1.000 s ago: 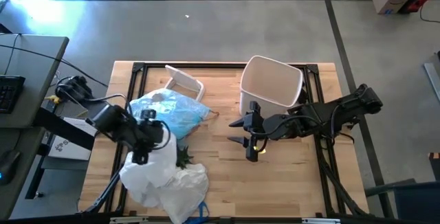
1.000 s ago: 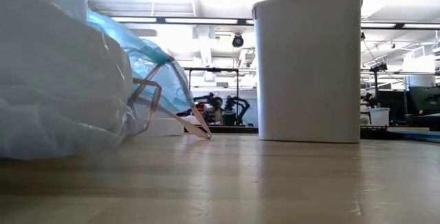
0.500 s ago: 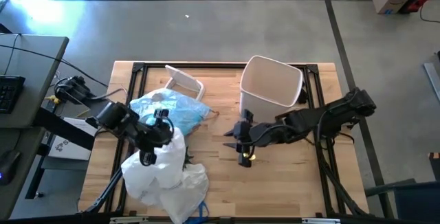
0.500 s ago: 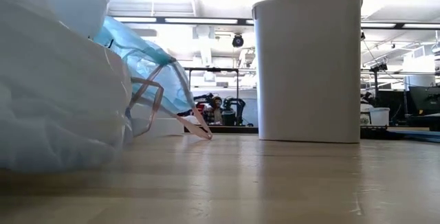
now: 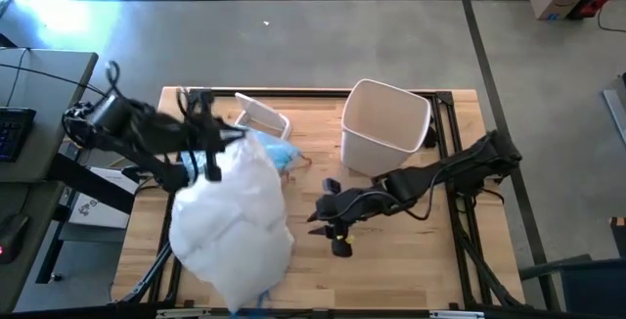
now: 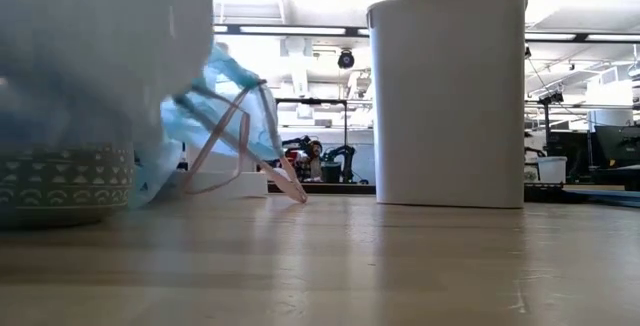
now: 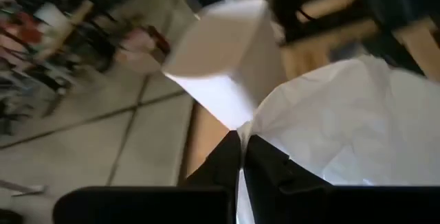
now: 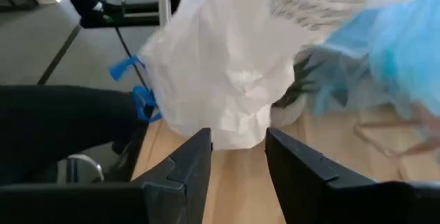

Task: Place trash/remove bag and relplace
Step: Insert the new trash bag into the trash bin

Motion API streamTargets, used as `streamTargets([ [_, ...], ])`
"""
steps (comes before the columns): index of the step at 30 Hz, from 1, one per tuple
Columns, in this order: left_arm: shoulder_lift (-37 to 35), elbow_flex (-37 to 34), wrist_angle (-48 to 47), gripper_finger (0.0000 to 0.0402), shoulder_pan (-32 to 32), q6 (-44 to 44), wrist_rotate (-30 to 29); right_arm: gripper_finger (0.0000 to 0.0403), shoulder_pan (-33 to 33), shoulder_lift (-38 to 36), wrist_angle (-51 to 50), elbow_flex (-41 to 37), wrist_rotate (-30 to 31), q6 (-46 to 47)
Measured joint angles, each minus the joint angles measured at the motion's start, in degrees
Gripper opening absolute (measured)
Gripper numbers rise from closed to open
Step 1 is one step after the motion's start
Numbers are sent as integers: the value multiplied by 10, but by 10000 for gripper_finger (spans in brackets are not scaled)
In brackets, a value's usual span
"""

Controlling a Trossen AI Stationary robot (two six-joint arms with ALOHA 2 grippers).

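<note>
Wooden tabletop [image 5: 391, 270] from above: the white bag [image 5: 233, 216] billows over its left side, hiding most of the light-blue bag [image 5: 279, 153]. The left gripper [image 5: 210, 143] is blurred beside it; the right gripper [image 5: 328, 223] hangs mid-table near the white bin [image 5: 384, 128].

Low view: a patterned pot [image 6: 65, 181] sits half veiled (plant unseen) under the bags.

Left wrist: fingers [image 7: 265, 165] pinched tight on white bag film.

Right wrist: fingers [image 8: 192, 165] parted, grasping nothing.
</note>
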Motion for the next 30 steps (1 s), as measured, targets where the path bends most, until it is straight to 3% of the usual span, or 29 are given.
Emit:
streamTargets([
  [4, 1, 52, 12, 0, 36, 40, -13, 149, -10, 2, 36, 0, -1, -21],
  [9, 8, 103, 18, 0, 64, 62, -8, 210, -13, 2, 84, 0, 3, -47],
  [16, 27, 144, 75, 0, 68, 117, 19, 277, -27, 2, 158, 0, 79, -61],
  [22, 65, 187, 107, 0, 68, 181, 20, 288, -42, 2, 200, 0, 96, -59],
  [30, 139, 294, 110, 0, 68, 267, 14, 289, -47, 14, 262, 0, 86, -59],
])
